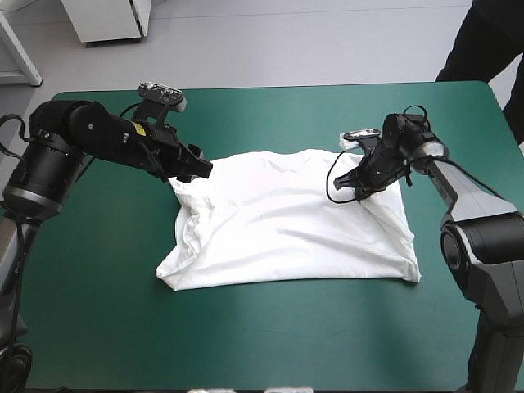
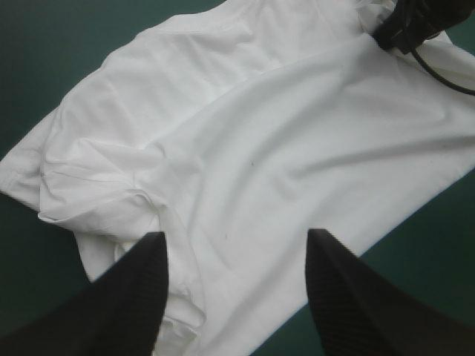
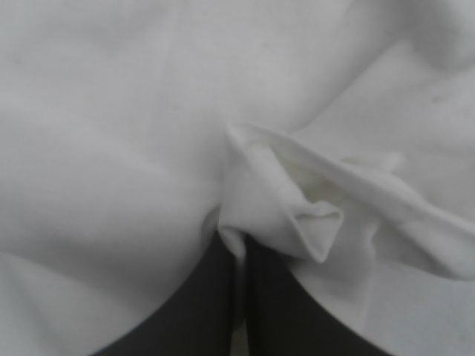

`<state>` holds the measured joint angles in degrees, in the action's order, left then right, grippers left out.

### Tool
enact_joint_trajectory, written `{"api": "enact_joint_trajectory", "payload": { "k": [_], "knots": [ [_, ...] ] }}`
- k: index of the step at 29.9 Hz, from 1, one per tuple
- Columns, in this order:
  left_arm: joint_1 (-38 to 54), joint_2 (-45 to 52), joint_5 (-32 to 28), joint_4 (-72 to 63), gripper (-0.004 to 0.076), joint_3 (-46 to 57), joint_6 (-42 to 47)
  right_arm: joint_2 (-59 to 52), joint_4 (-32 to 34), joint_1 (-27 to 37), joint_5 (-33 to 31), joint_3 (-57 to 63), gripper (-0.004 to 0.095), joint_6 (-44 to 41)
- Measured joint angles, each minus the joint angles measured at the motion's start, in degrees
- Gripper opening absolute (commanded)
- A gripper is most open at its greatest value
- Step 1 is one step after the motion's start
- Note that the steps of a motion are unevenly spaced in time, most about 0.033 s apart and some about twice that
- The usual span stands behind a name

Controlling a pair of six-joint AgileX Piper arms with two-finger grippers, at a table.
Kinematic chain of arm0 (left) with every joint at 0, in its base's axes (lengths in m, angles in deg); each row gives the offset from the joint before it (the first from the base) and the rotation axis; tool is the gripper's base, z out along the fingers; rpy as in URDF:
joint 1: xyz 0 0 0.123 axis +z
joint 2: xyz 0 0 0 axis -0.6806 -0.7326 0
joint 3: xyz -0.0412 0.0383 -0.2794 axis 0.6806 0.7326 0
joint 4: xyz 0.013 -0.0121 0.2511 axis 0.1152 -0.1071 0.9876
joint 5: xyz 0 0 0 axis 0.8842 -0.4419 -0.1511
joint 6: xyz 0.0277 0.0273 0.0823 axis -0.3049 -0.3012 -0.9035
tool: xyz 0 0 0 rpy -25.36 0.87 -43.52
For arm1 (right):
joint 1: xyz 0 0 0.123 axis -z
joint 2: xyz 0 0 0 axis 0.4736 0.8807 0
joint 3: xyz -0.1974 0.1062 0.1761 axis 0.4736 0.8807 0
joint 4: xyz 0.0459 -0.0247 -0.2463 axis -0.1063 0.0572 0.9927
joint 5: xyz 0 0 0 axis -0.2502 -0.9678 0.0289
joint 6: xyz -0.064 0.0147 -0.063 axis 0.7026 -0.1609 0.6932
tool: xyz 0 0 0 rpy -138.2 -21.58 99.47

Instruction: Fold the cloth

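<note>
T-shirt [image 1: 286, 225] spread mid-table on teal-green cover [image 1: 90, 319], its left side rumpled. From the table's left the left arm reaches in high; left gripper [image 1: 200, 170] at the shirt's far left corner, fingers [image 2: 141, 274] apart, cloth beneath. Over the far right part the right arm bends down; right gripper [image 1: 361, 187] pinched on a raised fold.

The left arm [image 1: 90, 135] is black throughout, built of thick rounded joints, with a silver-grey ring at its widest joint and a small yellow label [image 1: 140, 128] on the slimmer link near the wrist. The right arm [image 1: 475, 205] has a glossy pale grey link between bulky black joints and ends in a black wrist. The left gripper [image 2: 236, 241] has two broad black fingers [image 2: 352, 297], fin-shaped and finely ribbed.
</note>
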<state>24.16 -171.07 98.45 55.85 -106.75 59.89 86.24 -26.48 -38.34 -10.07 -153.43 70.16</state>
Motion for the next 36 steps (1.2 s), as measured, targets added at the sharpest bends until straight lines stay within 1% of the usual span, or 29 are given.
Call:
{"api": "enact_joint_trajectory", "payload": {
  "k": [8, 11, 16, 19, 23, 27, 29, 32, 36],
  "knots": [
    [0.00, 0.31, 0.00, 1.37, 0.0402, 0.00, -0.15, 0.53, -0.91, -0.06, -2.88, -2.80, 0.0350, 2.23],
    [0.00, 1.30, 0.00, 2.84, 0.0403, 0.00, -0.08, -0.27, -0.98, -0.06, -3.40, -3.14, 0.0440, 2.31],
    [0.00, 3.94, -0.06, 6.92, 0.0403, 1.25, 1.53, -4.76, 2.36, 0.30, -5.16, -3.14, 0.0450, 0.74],
    [0.00, 6.55, -0.06, 9.57, 0.0403, 5.19, 2.49, -9.16, 4.33, 1.12, -5.99, -2.87, 0.0450, -0.36],
    [0.00, 11.34, -0.06, 12.48, 0.0403, 12.95, 3.32, -16.74, 6.45, 1.60, -6.50, -0.22, 0.0450, -1.49],
    [0.00, 16.39, -0.06, 14.76, 0.0404, 20.83, 3.99, -25.58, 8.55, 1.60, -7.17, 5.84, 0.0450, -2.57],
    [0.00, 18.08, -0.06, 16.11, 0.0427, 24.78, 4.05, -29.77, 9.48, 1.60, -7.34, 9.61, 0.0450, -3.27],
    [0.00, 18.68, -0.11, 17.05, 0.0470, 30.06, 4.11, -36.19, 10.75, 1.60, -7.58, 14.75, 0.0449, -4.09],
    [0.00, 18.07, -2.40, 17.57, 0.0479, 36.66, 4.07, -42.93, 11.64, 1.60, -7.90, 20.80, 0.0449, -4.90]
  ]
}}
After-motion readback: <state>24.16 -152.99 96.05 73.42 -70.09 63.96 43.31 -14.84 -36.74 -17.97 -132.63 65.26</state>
